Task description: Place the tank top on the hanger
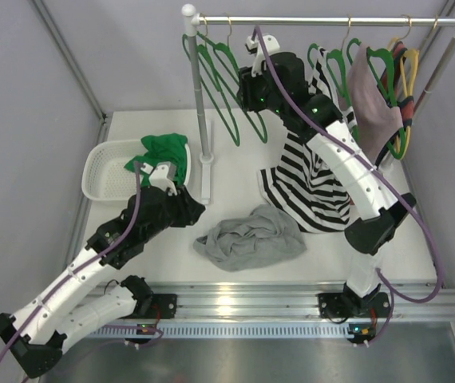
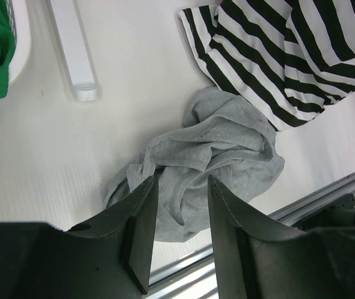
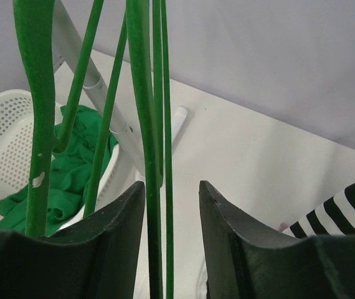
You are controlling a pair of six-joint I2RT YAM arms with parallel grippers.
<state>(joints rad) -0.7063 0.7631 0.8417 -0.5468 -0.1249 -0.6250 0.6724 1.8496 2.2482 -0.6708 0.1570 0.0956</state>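
Observation:
The light-grey tank top (image 1: 250, 238) lies crumpled on the white table near the front edge. My left gripper (image 2: 182, 177) hovers over the tank top (image 2: 215, 156), open, with nothing between its fingers. In the top view this gripper (image 1: 189, 209) sits just left of the cloth. Several green hangers (image 1: 221, 100) hang from the rail at the back. My right gripper (image 1: 251, 84) is raised among them. In the right wrist view its jaws (image 3: 171, 184) stand open around two thin bars of a green hanger (image 3: 147, 124), which run close to the left finger with a gap to the right finger.
A white basket (image 1: 104, 171) with a bright green garment (image 1: 164, 152) stands at the left. A black-and-white striped top (image 1: 307, 183) hangs down to the table at centre right. The rack's upright pole (image 1: 198, 104) stands mid-table. Yellow hangers (image 1: 409, 72) and a mauve garment (image 1: 371, 96) hang at the right.

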